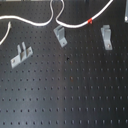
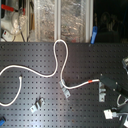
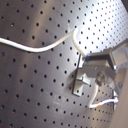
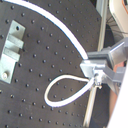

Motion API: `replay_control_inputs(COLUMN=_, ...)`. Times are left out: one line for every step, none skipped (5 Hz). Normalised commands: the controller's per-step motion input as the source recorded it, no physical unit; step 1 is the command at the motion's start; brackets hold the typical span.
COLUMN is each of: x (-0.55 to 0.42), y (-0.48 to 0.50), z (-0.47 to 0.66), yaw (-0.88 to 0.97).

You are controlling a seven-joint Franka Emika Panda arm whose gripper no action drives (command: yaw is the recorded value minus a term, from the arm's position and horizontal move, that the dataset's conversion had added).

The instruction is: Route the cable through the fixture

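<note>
Gripper is clamped on the cable in the second wrist view, a slack loop hanging past the fingers. A clip sits just behind the grip in the second exterior view, cable running beside it; whether it is seated cannot be told. Farther off lies the red band. Risk: the loop may snag the clip or slip the grip.

The cable, a long thin white cord, lay in loose curves on the black perforated table. In the second exterior view it looped upward, then ran down past the middle metal fixture toward the second exterior view's right. A short red tape band wrapped it near the rightmost fixture in the first exterior view.
</note>
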Motion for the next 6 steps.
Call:
replay_control_inputs(x=-0.008, y=0.003, z=0.01, yaw=0.00)
replay_control_inputs(x=-0.123, y=-0.009, z=0.09, yaw=-0.26)
replay_control_inputs(x=-0.228, y=-0.004, z=0.11, yaw=-0.54)
replay_control_inputs(x=-0.077, y=0.036, z=0.05, yaw=-0.83)
replay_control_inputs(x=-0.026, y=0.052, z=0.07, yaw=-0.91)
replay_control_inputs(x=-0.081, y=0.080, z=0.12, yaw=-0.80)
